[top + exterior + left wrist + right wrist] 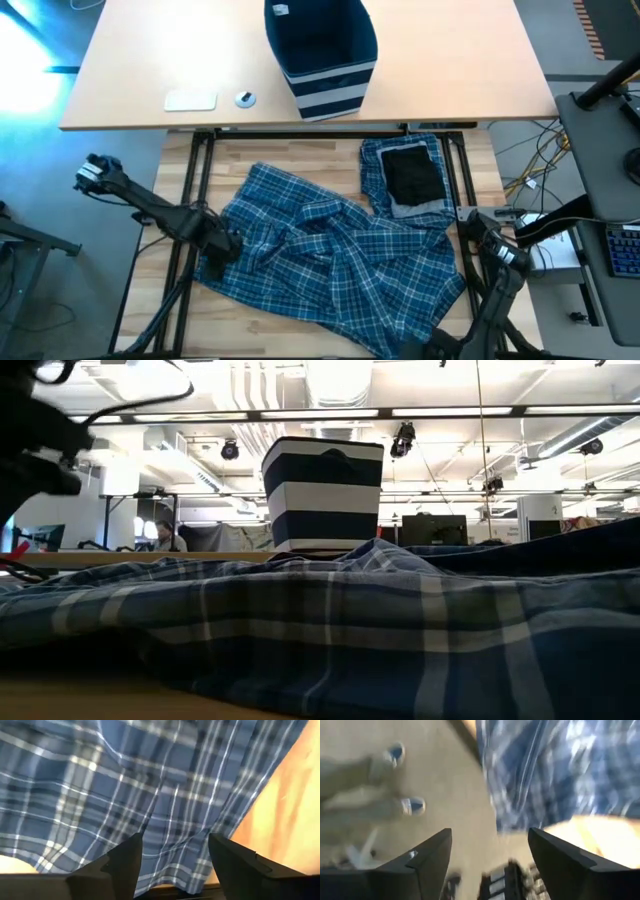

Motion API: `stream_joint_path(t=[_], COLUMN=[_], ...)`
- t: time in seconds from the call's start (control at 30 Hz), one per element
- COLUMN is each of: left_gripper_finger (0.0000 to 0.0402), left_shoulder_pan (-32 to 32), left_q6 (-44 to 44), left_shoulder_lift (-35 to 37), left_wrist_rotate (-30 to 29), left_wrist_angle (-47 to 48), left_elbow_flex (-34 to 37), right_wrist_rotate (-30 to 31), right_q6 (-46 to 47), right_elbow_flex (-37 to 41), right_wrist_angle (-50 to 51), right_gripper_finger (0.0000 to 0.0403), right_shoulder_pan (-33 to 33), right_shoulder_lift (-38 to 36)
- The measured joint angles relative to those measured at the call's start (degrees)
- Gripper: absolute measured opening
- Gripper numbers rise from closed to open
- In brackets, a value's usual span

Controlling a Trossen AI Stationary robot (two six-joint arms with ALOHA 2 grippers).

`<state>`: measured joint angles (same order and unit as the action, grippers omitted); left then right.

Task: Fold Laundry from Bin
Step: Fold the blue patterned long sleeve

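— Where are your grippers right now?

— Your left gripper [222,243] sits at the left edge of the plaid garment [330,265]. In its wrist view the two fingers [122,865] stand apart with plaid cloth showing between them, nothing pinched. Your right gripper [480,232] is past the garment's near edge, just off the cloth; its fingers [432,855] are spread too, with only floor and table edge between them.

— And the laundry?

— You have the big blue-and-white plaid piece lying rumpled across the wooden table [300,155], filling most of it. Behind it on the right lies a folded plaid piece [375,170] with a small black piece [413,175] on top.

— The bin?

— Your bin [320,55] stands upright on the far pale table [150,60], navy with pale stripes all the way up its outside, well apart from both grippers.
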<state>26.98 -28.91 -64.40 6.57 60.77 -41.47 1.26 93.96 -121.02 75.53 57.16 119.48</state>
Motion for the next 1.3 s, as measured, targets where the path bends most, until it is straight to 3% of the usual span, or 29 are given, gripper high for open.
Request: stream_joint_path(t=[0.17, 0.33, 0.53, 0.77, 1.0, 1.3], left_gripper_finger=[0.0194, 0.0175, 0.0167, 0.0148, 0.0013, 0.0004], left_shoulder_pan=[3.5, 10.2, 16.6, 17.2, 17.2, 18.7], left_q6=[0.9, 0.4, -1.7, -2.3, -4.0, -6.2], left_shoulder_lift=[-5.0, -9.7, -14.9, -18.5, -17.2, -9.4], left_wrist_rotate=[0.3, -2.3, -7.0, -10.1, -9.4, -8.6], left_wrist_angle=[-6.7, -15.4, -19.1, -22.2, -22.2, -10.7], left_elbow_flex=[2.9, 2.7, 3.0, 3.0, 1.4, -3.7], right_wrist_rotate=[8.0, 8.3, 7.9, 7.7, 7.7, 9.1], right_q6=[-0.3, -4.7, -9.4, -11.5, -12.9, -20.8], right_elbow_flex=[-3.7, -4.3, -4.3, -4.3, -4.3, -4.3], right_wrist_angle=[5.5, 6.1, 6.1, 6.1, 6.1, 4.6], right_gripper_finger=[0.0265, 0.0257, 0.0256, 0.0254, 0.0254, 0.0254], right_shoulder_pan=[-4.0, -7.8, -10.1, -11.0, -11.1, -14.3], right_shoulder_lift=[0.0, 0.0, 0.0, 0.0, 0.0, 0.0])
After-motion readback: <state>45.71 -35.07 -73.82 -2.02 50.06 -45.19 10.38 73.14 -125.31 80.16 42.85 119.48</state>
